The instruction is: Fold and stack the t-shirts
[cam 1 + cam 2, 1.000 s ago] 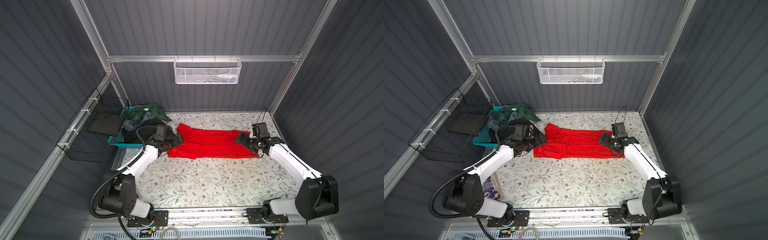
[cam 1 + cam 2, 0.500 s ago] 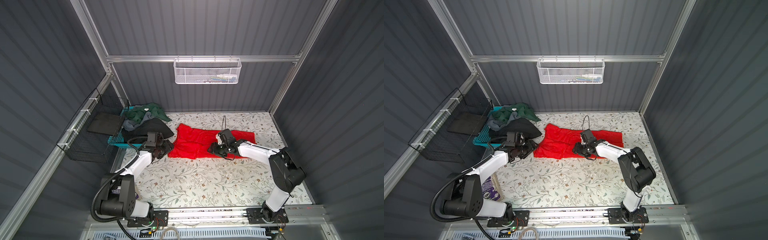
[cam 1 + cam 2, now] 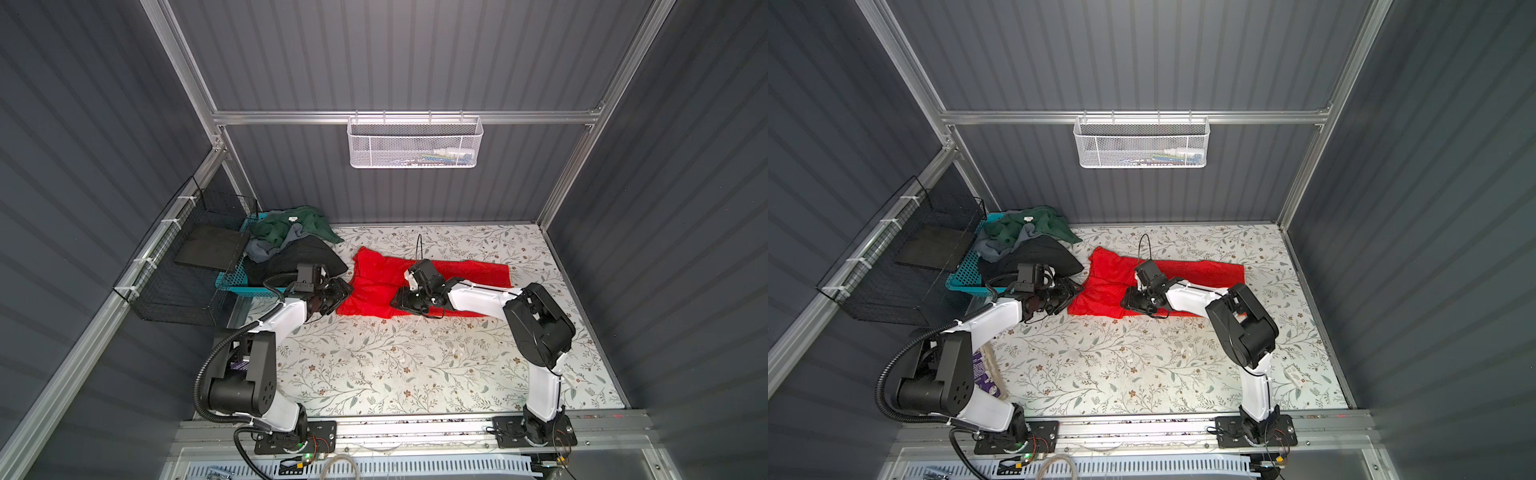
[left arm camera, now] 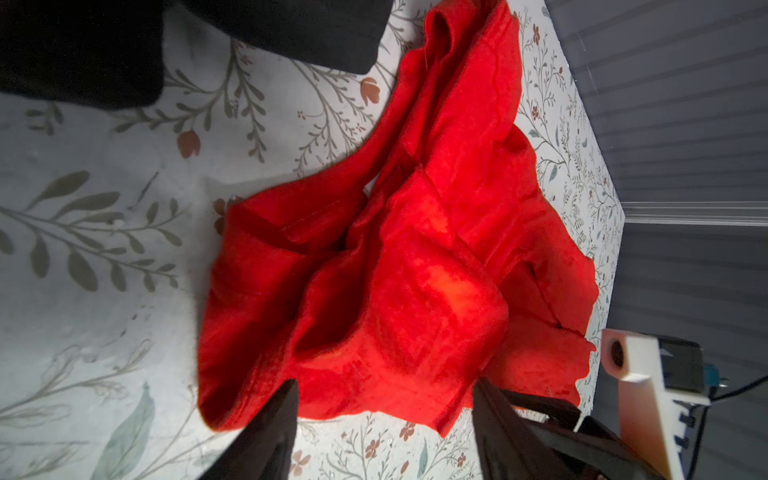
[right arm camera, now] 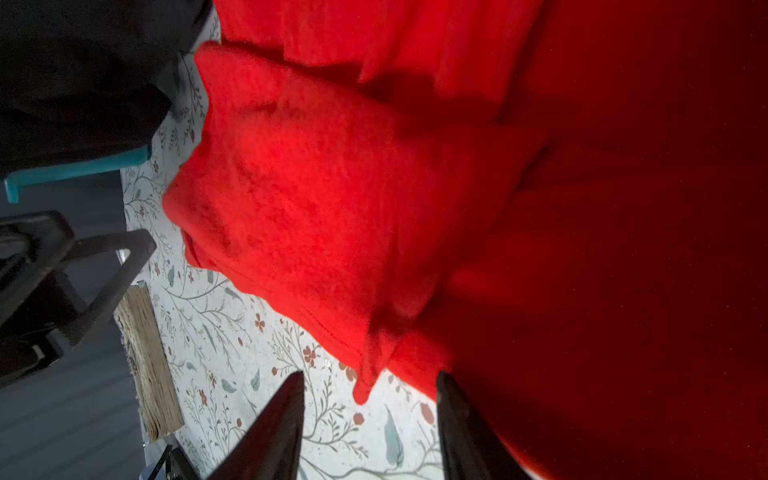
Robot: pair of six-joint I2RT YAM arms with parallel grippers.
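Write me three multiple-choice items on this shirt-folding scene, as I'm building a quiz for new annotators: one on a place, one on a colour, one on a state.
1. Where is the pile of dark green, grey and black cloth garments?
A. in the teal plastic basket at the far left of the floral-patterned table
B. at the table's near right corner
C. in the table's middle

2. What colour is the short-sleeved cloth shirt spread on the table?
A. dark green
B. bright red
C. grey

3. How does that shirt lie?
A. on the table, bunched at the end near the basket
B. draped over the basket's rim
C. rolled into a tight ball

Answers:
1 A, as both top views show the pile filling the basket.
2 B, as every view shows it red.
3 A, as the left wrist view shows rumpled folds resting on the table.
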